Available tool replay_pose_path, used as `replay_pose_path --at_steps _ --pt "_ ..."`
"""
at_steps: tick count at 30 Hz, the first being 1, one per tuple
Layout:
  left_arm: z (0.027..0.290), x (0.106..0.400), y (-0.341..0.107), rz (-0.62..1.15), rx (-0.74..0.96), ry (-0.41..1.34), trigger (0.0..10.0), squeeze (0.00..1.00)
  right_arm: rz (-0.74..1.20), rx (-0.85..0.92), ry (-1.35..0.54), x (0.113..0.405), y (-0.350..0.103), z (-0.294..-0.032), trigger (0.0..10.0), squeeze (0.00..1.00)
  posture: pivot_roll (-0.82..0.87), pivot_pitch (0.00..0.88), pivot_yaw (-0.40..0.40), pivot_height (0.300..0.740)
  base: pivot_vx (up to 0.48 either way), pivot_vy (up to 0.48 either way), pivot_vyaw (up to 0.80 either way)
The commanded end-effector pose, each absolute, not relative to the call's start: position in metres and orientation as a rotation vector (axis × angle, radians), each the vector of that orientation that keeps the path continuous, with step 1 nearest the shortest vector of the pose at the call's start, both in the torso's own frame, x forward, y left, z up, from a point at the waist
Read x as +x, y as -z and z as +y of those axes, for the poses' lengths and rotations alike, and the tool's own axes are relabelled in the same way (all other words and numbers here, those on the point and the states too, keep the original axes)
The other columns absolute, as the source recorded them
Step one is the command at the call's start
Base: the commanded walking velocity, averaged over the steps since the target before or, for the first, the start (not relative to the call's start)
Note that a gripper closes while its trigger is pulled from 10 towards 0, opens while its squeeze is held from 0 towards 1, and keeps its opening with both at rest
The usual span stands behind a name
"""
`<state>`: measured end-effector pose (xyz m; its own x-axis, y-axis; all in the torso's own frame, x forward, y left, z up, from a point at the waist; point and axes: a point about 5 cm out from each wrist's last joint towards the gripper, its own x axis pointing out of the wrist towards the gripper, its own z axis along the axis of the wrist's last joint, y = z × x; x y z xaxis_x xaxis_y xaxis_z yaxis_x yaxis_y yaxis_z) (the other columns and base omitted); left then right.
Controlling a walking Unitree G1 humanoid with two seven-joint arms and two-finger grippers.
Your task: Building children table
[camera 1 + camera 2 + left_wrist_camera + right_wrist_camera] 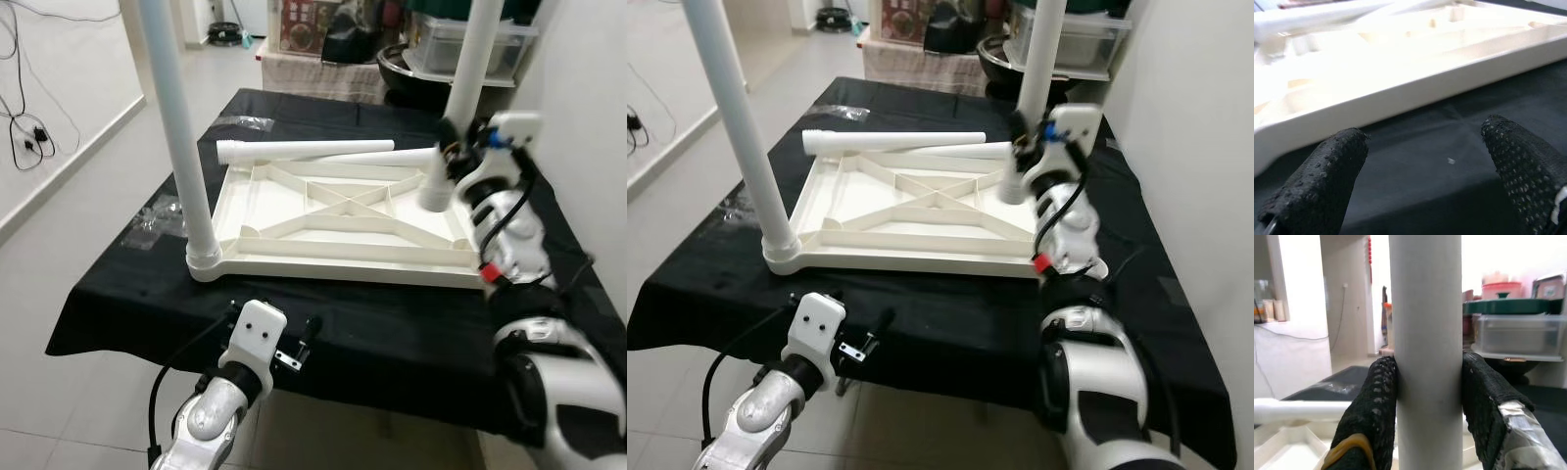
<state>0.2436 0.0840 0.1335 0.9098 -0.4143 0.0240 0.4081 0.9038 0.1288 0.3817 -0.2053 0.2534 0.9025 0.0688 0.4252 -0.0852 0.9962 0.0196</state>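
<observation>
My right end effector (1427,396) is clamped on the upright white plastic table leg (1425,333) in the air over the right side of the overturned cream tabletop (333,211). My left end effector (1420,176), fingers apart, hovers at the black-covered worktop's (392,323) near edge, just short of the tabletop's rim.

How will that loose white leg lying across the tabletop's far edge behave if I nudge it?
The loose leg is a smooth round tube, so it would probably roll or slide. It rests on the upturned tabletop's rim, not in a socket, so a push could tip it off onto the black cloth. It looks like hollow plastic, likely light and stiff.
</observation>
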Motion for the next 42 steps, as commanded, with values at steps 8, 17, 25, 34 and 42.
replay_pose_path --at_steps 8,17,25,34,42 --pt "0.089 0.259 -0.159 -0.147 0.183 0.451 10.0 0.26 -0.440 0.172 -0.136 0.342 -0.231 -0.173 0.0 0.00 0.04 0.021 -0.031 0.740 0.000 0.000 0.00" --pt "0.091 0.278 -0.189 -0.241 0.232 0.455 10.0 1.00 -0.410 0.239 -0.170 0.316 -0.222 -0.154 0.0 0.00 0.03 0.010 -0.018 0.740 0.000 0.000 0.00" --pt "0.091 0.287 -0.193 -0.230 0.268 0.485 10.0 0.00 -0.379 0.266 -0.204 0.300 -0.226 -0.141 0.0 0.00 0.03 0.015 -0.012 0.740 0.000 0.000 0.00" --pt "0.076 0.283 -0.182 -0.168 0.213 0.679 10.0 0.00 -0.351 0.278 -0.281 0.287 -0.229 -0.120 0.0 0.00 0.03 0.016 -0.015 0.740 0.000 0.000 0.00" --pt "0.075 0.291 -0.184 -0.184 0.236 0.664 10.0 0.00 -0.335 0.267 -0.320 0.280 -0.229 -0.113 0.0 0.00 0.02 0.016 -0.015 0.740 0.000 0.000 0.00"
